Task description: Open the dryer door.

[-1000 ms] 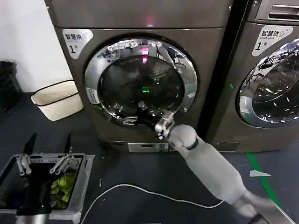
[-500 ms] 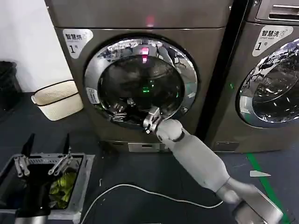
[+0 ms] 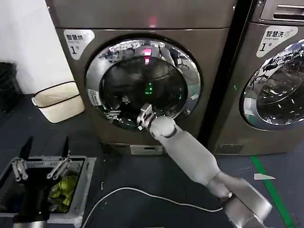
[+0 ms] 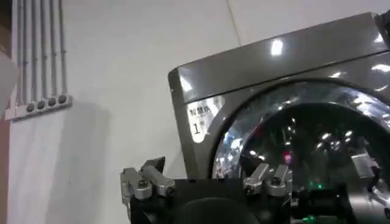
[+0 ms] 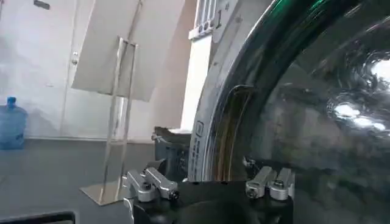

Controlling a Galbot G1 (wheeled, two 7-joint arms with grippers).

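Head view: right pincer [image 3: 142, 116], jaw state unclear, reaches the lower part of the shut dryer door [image 3: 142, 83], directly ahead. Next it likely needs the door's handle edge. Left pincer [image 3: 45, 167] waits low, open.

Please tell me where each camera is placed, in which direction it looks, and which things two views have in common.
Head: on the robot's head, looking down at the dryer door; right end effector before the glass, left end effector low.
Left wrist: on the left arm, facing the dryer; its knuckles show.
Right wrist: beside the door rim.
Shared: the door, the "1" label.
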